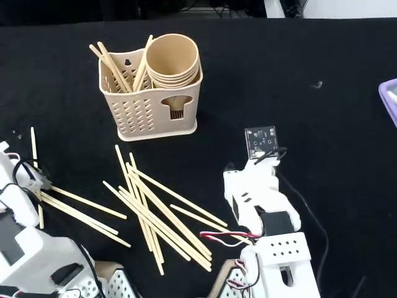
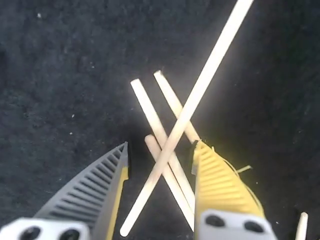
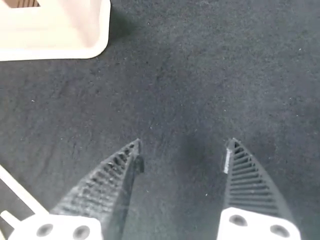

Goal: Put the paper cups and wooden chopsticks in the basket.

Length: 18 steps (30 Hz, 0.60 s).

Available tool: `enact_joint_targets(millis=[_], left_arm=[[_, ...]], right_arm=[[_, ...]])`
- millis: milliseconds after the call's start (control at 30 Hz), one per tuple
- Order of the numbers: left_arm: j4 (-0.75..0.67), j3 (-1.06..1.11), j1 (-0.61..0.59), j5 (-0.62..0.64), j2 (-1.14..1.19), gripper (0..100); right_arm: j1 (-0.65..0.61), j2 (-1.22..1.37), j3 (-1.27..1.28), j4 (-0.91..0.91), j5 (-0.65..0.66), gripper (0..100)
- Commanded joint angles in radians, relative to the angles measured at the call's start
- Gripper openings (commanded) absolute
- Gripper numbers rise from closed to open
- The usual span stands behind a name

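High view first: loose chopstick pickup

High view: basket (image 1: 152,118), upper left, holds stacked paper cups (image 1: 173,59); loose chopsticks (image 1: 158,214) lie lower centre.
Left wrist view: left gripper (image 2: 160,146) partly open, empty, straddling crossed chopsticks (image 2: 172,140). Recommended: lower, then close where they cross.
Right wrist view: right gripper (image 3: 185,143) open, empty.

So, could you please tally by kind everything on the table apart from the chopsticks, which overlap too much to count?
Basket: 1
Stack of paper cups, in the basket: 1
Robot hands: 2, the left hand and the right hand, both open
Purple thing at the table's right edge: 1
Total: 5
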Motion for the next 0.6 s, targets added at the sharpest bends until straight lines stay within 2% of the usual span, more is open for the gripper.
enact_joint_targets(millis=[0,133,333,567], left_arm=[[-0.026,0.030,-0.005,0.043,0.037,21],[-0.025,0.044,-0.010,0.051,0.038,20],[-0.029,0.056,-0.005,0.106,0.044,7],[-0.038,0.038,-0.015,0.144,0.037,7]], right_arm=[[-0.017,-0.027,-0.002,-0.018,0.002,26.1],[-0.017,-0.027,-0.002,-0.018,0.002,26.1],[-0.017,-0.027,-0.002,-0.018,0.002,26.1],[-0.017,-0.027,-0.002,-0.018,0.002,26.1]])
